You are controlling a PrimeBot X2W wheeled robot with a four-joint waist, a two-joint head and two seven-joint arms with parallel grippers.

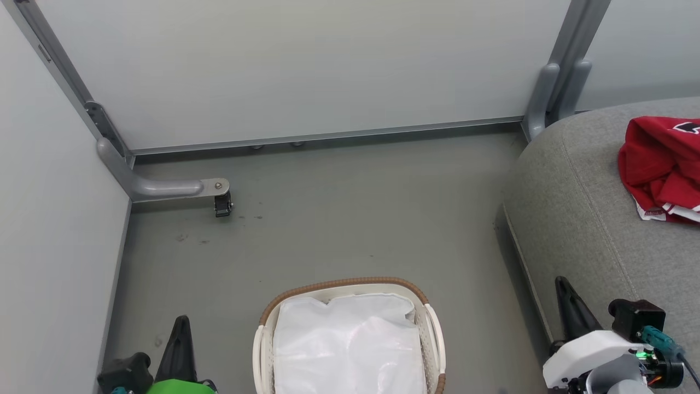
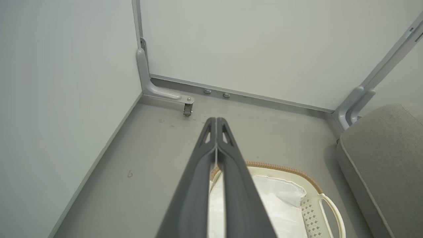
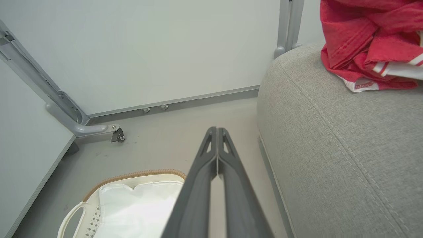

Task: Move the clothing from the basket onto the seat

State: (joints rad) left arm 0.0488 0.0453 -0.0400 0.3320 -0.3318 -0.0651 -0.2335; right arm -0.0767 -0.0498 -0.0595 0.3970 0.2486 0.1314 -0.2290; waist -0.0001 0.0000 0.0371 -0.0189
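Clothing (image 1: 659, 164) lies heaped on the seat (image 1: 574, 219) at upper right and the basket (image 1: 342, 283) shows bare liner (image 1: 344, 345), so the left hand (image 2: 216, 120) and right hand (image 3: 217, 129) sit pressed together, empty.

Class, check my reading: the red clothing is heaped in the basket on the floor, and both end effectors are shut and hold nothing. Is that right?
Not quite. The clothing lies on the grey seat, as the head view shows; the basket on the floor holds just its white liner. The left end effector and right end effector are shut and hold nothing.

Pale panel walls (image 1: 306, 65), grey floor (image 1: 339, 219)
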